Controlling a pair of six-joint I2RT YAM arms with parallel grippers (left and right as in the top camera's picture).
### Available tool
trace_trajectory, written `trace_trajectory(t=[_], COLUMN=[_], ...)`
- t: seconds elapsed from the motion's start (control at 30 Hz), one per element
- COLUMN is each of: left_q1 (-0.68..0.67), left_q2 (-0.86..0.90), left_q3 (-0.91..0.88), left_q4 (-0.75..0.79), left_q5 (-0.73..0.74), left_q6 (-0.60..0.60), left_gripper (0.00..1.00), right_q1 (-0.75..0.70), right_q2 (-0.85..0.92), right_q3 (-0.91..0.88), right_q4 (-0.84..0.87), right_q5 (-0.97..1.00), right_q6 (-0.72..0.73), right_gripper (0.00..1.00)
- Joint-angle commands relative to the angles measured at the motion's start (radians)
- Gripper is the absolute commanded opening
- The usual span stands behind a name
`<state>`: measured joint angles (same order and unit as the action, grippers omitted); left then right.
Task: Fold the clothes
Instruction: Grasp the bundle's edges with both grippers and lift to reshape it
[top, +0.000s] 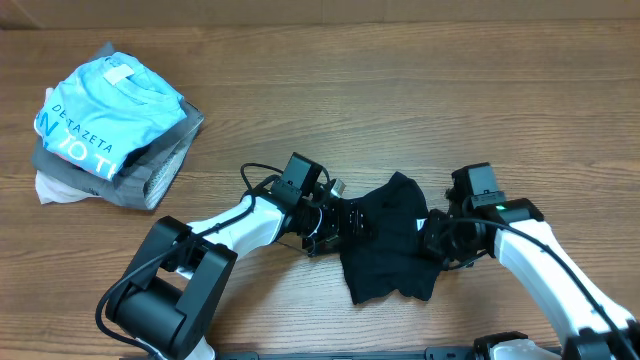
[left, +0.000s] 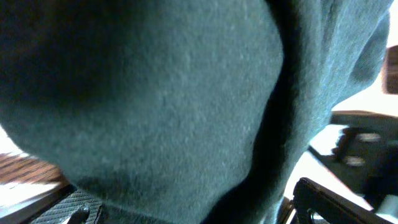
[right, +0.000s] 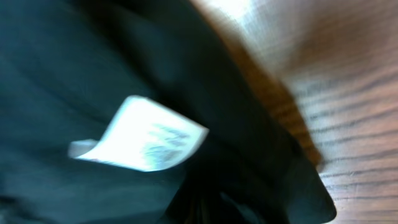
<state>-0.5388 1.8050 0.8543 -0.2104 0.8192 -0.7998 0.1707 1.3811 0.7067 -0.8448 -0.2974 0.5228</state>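
Black T-shirt (top: 385, 250) bunched between my two grippers, fold not yet formed
L gripper (top: 335, 222) is at the shirt's left edge, jaws spread wide with cloth draped over them; nothing looks pinched, though fabric fills the wrist view. R gripper (top: 437, 240) is at the right edge, jaws fully closed on fabric near the white neck tag (right: 140, 143), prob. to anchor the collar end for pulling flat. Shirt lies crumpled on the table (top: 400, 90), front centre, well apart from the light blue shirt (top: 105, 110)
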Motion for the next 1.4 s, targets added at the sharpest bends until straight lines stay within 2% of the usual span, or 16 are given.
trace_trajectory(t=[0.0, 0.07, 0.13, 0.3, 0.37, 0.4, 0.5, 0.57, 0.6, 0.63, 0.67, 0.8, 0.93, 1.03, 1.27, 1.37], left_q1=[-0.020, -0.020, -0.025, -0.048, -0.057, -0.058, -0.056, -0.053, -0.050, -0.047, -0.043, -0.014, 0.043, 0.046, -0.039, -0.046], left_q2=[0.035, 0.035, 0.035, 0.037, 0.037, 0.037, 0.037, 0.037, 0.037, 0.037, 0.037, 0.037, 0.037, 0.037, 0.037, 0.037], left_q3=[-0.017, -0.017, -0.017, -0.017, -0.017, -0.017, -0.016, -0.016, -0.016, -0.016, -0.016, -0.016, -0.016, -0.016, -0.016, -0.016], left_q4=[0.062, 0.116, 0.146, 0.132, 0.134, 0.137, 0.177, 0.196, 0.192, 0.175, 0.142, -0.055, -0.129, -0.094, 0.059, 0.088], left_q5=[-0.058, -0.076, -0.095, -0.114, -0.125, -0.138, -0.159, -0.143, -0.124, -0.098, -0.074, -0.041, -0.042, -0.045, -0.108, -0.132], left_q6=[-0.097, -0.124, -0.133, -0.127, -0.113, -0.101, 0.011, 0.035, 0.036, 0.036, 0.028, 0.030, 0.118, 0.176, 0.135, 0.096], left_gripper=[1.00, 0.99, 0.91, 0.61, 0.52, 0.48, 0.44, 0.55, 0.67, 0.75, 1.00, 1.00, 1.00, 1.00, 1.00, 0.92], right_q1=[-0.003, -0.003, -0.003, -0.003, -0.003, -0.003, -0.003, -0.003, -0.003, -0.003, -0.003, -0.003, -0.003, -0.003, -0.003, -0.003], right_q2=[0.051, 0.066, 0.068, 0.068, 0.068, 0.068, 0.068, 0.068, 0.068, 0.068, 0.068, 0.068, 0.068, 0.068, 0.068, 0.068], right_q3=[-0.016, -0.016, -0.016, -0.016, -0.016, -0.016, -0.016, -0.016, -0.016, -0.016, -0.016, -0.016, -0.016, -0.016, -0.016, -0.016], right_q4=[0.010, 0.015, 0.016, 0.022, 0.023, 0.023, 0.022, 0.021, 0.021, 0.022, 0.023, 0.029, 0.029, 0.032, 0.044, 0.044], right_q5=[-0.037, -0.049, -0.054, -0.060, -0.064, -0.064, -0.064, -0.064, -0.064, -0.064, -0.064, -0.064, -0.064, -0.064, -0.064, -0.064], right_q6=[-0.003, -0.003, -0.003, -0.002, -0.002, -0.002, -0.002, -0.002, -0.002, -0.002, -0.002, -0.002, -0.002, -0.002, -0.002, -0.002], right_gripper=[0.04, 0.04, 0.04, 0.04, 0.04, 0.04, 0.04, 0.04, 0.04, 0.04, 0.04, 0.04, 0.04, 0.04, 0.04, 0.04])
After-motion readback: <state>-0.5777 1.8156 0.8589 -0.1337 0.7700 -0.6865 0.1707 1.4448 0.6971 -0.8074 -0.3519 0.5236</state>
